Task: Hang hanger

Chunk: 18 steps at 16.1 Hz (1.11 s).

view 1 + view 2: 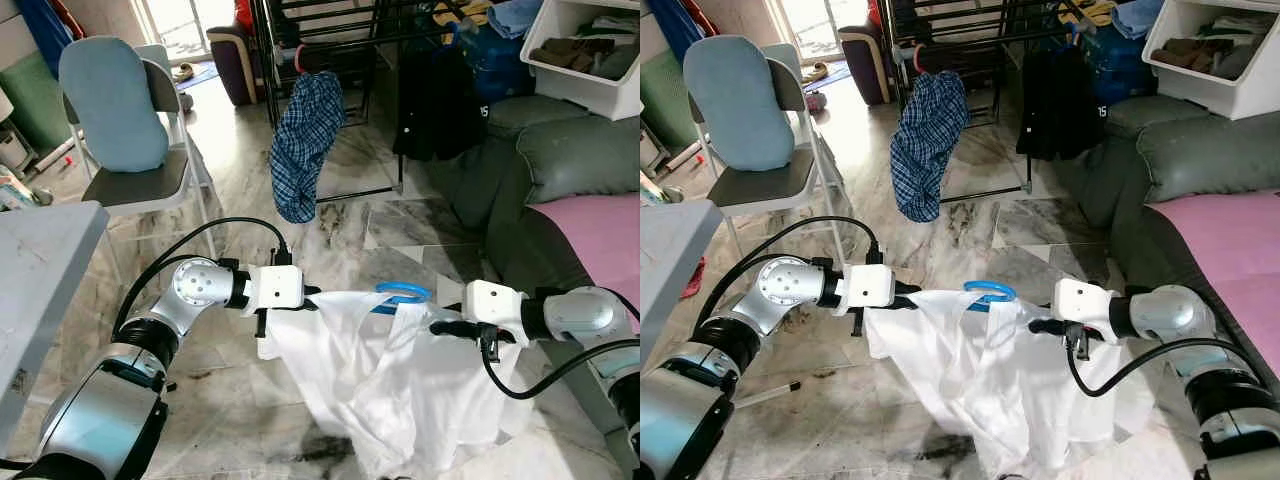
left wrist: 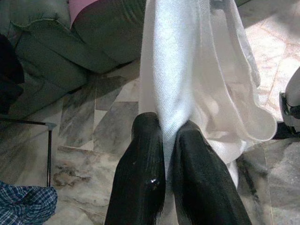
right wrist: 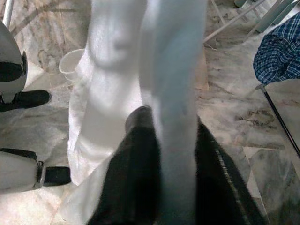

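Observation:
A white shirt (image 1: 380, 380) hangs stretched between my two grippers above the marble floor, with the blue hook of a hanger (image 1: 403, 294) poking out at its top middle. My left gripper (image 1: 310, 297) is shut on the shirt's left shoulder; the left wrist view has its black fingers (image 2: 145, 164) pinching white cloth (image 2: 178, 84). My right gripper (image 1: 440, 326) is open at the right shoulder, with the fabric (image 3: 168, 93) between its parted fingers. The hanger's body is hidden inside the shirt.
A black drying rack (image 1: 330, 40) stands ahead with a blue plaid shirt (image 1: 305, 140) and a dark garment (image 1: 435, 95) on it. A folding chair with a blue cushion (image 1: 115, 105) is at the left, a grey table (image 1: 40, 270) nearer left, a green sofa (image 1: 560, 170) at the right.

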Available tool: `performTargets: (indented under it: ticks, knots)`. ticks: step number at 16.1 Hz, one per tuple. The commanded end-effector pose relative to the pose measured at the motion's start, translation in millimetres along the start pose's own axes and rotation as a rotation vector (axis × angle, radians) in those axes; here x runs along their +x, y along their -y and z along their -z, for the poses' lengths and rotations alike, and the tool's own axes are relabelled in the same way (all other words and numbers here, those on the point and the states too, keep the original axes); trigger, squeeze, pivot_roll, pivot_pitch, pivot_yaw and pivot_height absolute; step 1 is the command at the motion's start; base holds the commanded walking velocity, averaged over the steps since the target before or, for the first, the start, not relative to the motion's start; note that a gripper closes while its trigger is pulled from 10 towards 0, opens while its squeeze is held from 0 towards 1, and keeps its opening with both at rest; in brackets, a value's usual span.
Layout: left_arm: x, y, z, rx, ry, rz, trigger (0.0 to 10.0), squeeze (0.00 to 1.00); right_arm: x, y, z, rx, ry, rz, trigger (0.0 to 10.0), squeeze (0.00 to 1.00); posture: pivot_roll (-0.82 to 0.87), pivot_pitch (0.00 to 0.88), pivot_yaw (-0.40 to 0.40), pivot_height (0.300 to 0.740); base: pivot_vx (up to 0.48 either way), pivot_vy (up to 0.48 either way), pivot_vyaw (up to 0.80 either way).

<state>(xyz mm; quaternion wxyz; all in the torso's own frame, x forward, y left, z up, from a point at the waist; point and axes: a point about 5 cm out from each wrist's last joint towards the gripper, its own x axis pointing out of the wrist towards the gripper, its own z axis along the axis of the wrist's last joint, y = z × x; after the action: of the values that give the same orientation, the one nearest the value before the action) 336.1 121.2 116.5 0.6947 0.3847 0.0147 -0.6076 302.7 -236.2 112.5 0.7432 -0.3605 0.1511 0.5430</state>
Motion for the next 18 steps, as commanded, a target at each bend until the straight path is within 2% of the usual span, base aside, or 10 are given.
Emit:
performTargets:
  ticks: [1, 10, 11, 13, 15, 18]
  knots:
    - [-4.4, -10.9, -6.3, 0.022, 0.025, -0.049, 0.0, 0.00, 3.0, 4.1, -6.4, -0.024, 0.020, -0.008, 0.0, 0.00, -0.21, 0.000, 0.073, 0.740, 0.000, 0.000, 0.00]
    - [-3.8, -7.5, -1.5, 0.002, 0.004, -0.055, 0.0, 0.00, 7.2, 4.2, -5.9, -0.013, 0.025, 0.023, 0.0, 0.00, -0.21, 0.000, 0.071, 0.740, 0.000, 0.000, 0.00]
    - [-2.9, -2.7, 4.3, -0.094, -0.001, -0.015, 10.0, 1.00, 9.5, 3.9, -6.3, -0.010, 0.032, 0.037, 0.0, 0.00, -0.21, 0.000, 0.071, 0.740, 0.000, 0.000, 0.00]
    - [-0.5, 9.1, 10.8, -0.119, -0.012, 0.005, 10.0, 1.00, 13.0, 2.0, -6.1, -0.005, 0.036, 0.044, 0.0, 0.00, -0.20, 0.000, 0.072, 0.740, 0.000, 0.000, 0.00]
    - [2.2, 22.1, 16.5, -0.088, -0.028, -0.003, 10.0, 1.00, 16.3, -1.3, -1.4, -0.005, 0.003, 0.044, 0.0, 0.00, -0.20, 0.000, 0.069, 0.740, 0.000, 0.000, 0.00]
    - [-0.9, 23.9, 17.9, -0.064, -0.028, -0.024, 10.0, 1.00, 19.8, -3.1, 1.9, 0.008, -0.025, 0.039, 0.0, 0.00, -0.19, 0.000, 0.069, 0.740, 0.000, 0.000, 0.00]
